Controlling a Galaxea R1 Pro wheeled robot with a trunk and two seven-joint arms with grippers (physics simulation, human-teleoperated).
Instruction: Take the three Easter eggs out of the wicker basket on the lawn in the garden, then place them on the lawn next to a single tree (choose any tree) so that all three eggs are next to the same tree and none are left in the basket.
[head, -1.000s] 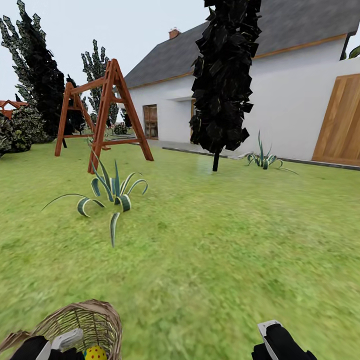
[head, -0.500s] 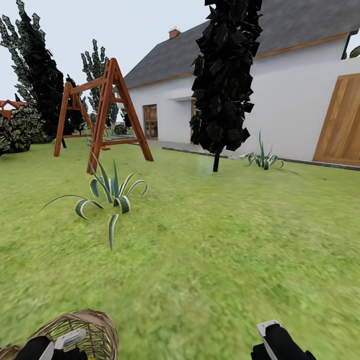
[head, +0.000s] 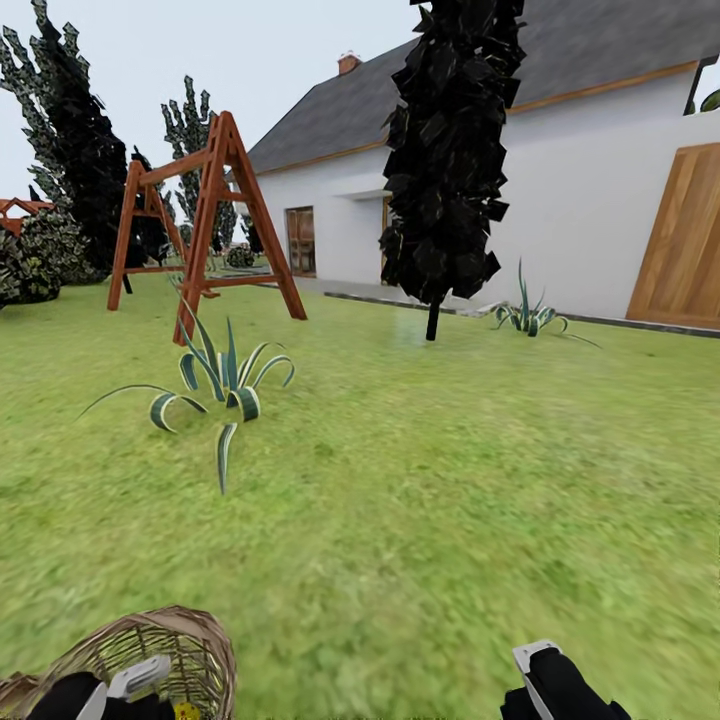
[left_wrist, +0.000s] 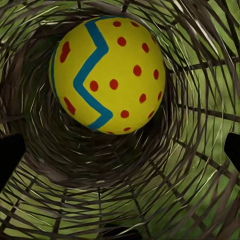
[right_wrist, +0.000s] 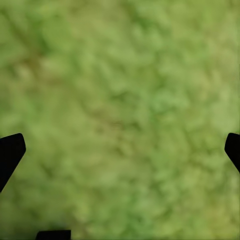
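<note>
Egg (left_wrist: 107, 75) sits deep in my wicker basket (left_wrist: 190, 190); left gripper (left_wrist: 120, 150) jaws wide apart above it | right gripper (right_wrist: 120, 150) jaws apart over lawn (right_wrist: 120, 100)

Open mottled green lawn (head: 430, 520) spreads through the frame's middle and right. At lower left, the brown open-weave wicker basket (head: 190, 640) walls in a yellow egg with red dots and a blue zigzag (left_wrist: 107, 75). A striped spiky plant (head: 225, 385) blocks centre-left; a black cone-shaped conifer (head: 450, 150) stands upper centre.
</note>
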